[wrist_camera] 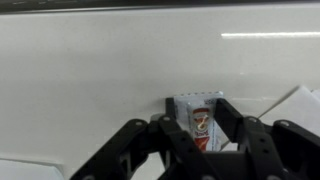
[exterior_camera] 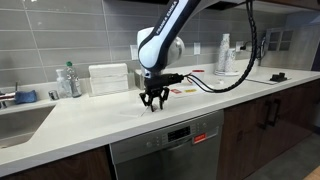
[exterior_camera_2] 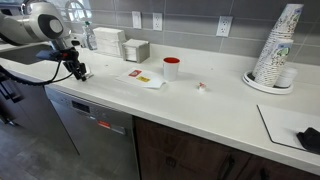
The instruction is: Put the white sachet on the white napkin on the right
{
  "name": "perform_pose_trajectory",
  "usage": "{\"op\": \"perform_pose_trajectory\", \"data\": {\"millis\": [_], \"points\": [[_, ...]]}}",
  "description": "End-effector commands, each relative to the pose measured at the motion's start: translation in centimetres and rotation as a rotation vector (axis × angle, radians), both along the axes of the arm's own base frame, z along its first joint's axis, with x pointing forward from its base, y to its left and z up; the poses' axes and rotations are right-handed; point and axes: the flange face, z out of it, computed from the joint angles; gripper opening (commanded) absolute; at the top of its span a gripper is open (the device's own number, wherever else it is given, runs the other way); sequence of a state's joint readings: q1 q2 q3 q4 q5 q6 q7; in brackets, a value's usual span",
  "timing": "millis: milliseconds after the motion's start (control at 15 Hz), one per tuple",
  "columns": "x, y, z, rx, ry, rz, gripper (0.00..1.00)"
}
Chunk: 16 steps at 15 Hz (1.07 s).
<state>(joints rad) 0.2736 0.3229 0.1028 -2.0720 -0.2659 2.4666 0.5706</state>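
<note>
In the wrist view the white sachet [wrist_camera: 197, 120], a small white packet with a red mark, sits upright between my gripper's [wrist_camera: 200, 128] two black fingers, which are closing on both of its sides just above the white counter. In both exterior views the gripper [exterior_camera: 152, 99] [exterior_camera_2: 79, 72] is low over the counter near its front edge; the sachet is too small to make out there. The white napkin [exterior_camera_2: 147, 79] lies flat further along the counter with a red-orange packet [exterior_camera_2: 135, 73] on it. A white napkin corner [wrist_camera: 303, 101] shows at the right edge of the wrist view.
A white cup with a red inside [exterior_camera_2: 171, 67] stands beside the napkin, and another small packet [exterior_camera_2: 201, 87] lies past it. A white dispenser [exterior_camera_2: 108, 40] and a box [exterior_camera_2: 137, 50] stand by the wall. A tall stack of paper cups [exterior_camera_2: 277, 45] is farther along. A sink [exterior_camera: 20, 120] and bottles [exterior_camera: 68, 80] are at the other end.
</note>
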Motion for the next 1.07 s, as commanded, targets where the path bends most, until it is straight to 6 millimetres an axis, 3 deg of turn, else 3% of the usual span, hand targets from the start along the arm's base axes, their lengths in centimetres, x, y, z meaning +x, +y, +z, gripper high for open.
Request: {"op": "perform_pose_trajectory", "data": {"millis": [0, 67, 200, 667, 733, 800, 1000], "points": [[0.4, 0.2, -0.7, -0.002, 0.0, 0.018, 0.16], [0.4, 0.1, -0.4, -0.002, -0.002, 0.023, 0.07], [0.3, -0.3, 0.3, -0.006, 0.0, 0.024, 0.01], [0.9, -3.7, 2.9, -0.049, -0.007, 0.027, 0.04], [0.9, -3.6, 3.1, -0.037, -0.008, 0.056, 0.27], [1.0, -3.4, 3.3, -0.028, -0.011, 0.09, 0.29], [1.2, -2.2, 3.1, -0.003, 0.005, 0.179, 0.49]]}}
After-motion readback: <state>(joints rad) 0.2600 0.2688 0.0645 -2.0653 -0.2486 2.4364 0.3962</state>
